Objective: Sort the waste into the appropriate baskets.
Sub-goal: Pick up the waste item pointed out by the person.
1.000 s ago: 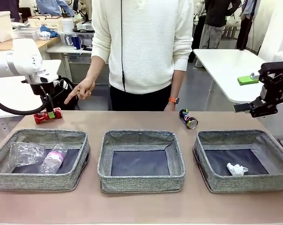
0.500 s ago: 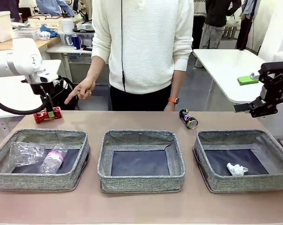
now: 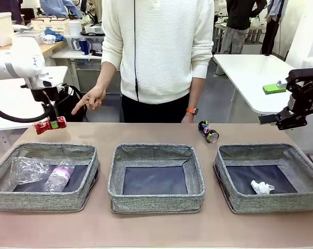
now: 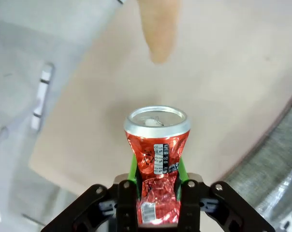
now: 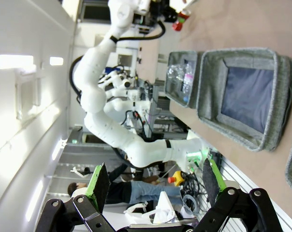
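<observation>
Slippage looms — left gripper (image 3: 53, 123) clamps the crushed red can (image 3: 43, 126) at its pinched waist above the table's (image 3: 146, 134) far-left corner, so swinging toward the middle basket (image 3: 156, 201) could shake it loose — right gripper (image 3: 279, 119) gapes empty.

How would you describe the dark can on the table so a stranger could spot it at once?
At the table's far edge, find the person's hand with the orange wristband. Just beside it, behind the gap between the middle basket and right basket, lies the dark printed can. Unlike the red can in the left gripper, it rests free.
</observation>
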Controlling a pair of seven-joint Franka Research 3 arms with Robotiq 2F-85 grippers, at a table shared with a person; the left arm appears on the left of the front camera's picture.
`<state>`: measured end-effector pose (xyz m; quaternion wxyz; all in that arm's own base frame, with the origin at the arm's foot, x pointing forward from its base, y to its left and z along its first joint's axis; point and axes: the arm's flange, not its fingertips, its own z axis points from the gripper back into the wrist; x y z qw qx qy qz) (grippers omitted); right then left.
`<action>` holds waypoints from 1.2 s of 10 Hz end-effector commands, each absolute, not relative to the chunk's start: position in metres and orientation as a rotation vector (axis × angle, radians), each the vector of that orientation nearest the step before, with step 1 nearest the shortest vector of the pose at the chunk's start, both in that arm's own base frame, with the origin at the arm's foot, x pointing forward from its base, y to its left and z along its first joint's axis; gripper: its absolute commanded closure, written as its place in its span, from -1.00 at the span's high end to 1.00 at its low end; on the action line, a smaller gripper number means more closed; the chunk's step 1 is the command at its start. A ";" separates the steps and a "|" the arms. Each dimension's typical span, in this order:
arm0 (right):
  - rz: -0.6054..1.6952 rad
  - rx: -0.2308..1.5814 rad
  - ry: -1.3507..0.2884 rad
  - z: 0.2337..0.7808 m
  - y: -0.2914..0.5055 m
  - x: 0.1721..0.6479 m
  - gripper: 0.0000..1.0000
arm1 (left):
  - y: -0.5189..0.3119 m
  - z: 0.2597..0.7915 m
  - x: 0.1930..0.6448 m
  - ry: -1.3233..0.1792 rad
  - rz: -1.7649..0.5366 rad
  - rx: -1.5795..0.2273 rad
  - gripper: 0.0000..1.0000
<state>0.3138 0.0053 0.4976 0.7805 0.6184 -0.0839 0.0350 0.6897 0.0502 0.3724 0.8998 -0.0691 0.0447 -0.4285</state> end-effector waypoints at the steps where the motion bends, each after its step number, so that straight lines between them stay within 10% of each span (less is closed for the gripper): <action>1: 0.083 1.356 -0.196 0.499 0.006 0.314 1.00 | 0.042 0.450 0.633 0.138 -0.634 -0.253 -0.54; 8: 0.083 1.356 -0.196 0.499 0.006 0.314 1.00 | -0.068 0.562 0.524 -0.019 0.247 -0.620 -0.54; 12: 0.083 1.356 -0.196 0.499 0.006 0.314 1.00 | -0.043 0.579 0.530 0.081 0.113 -0.674 -0.54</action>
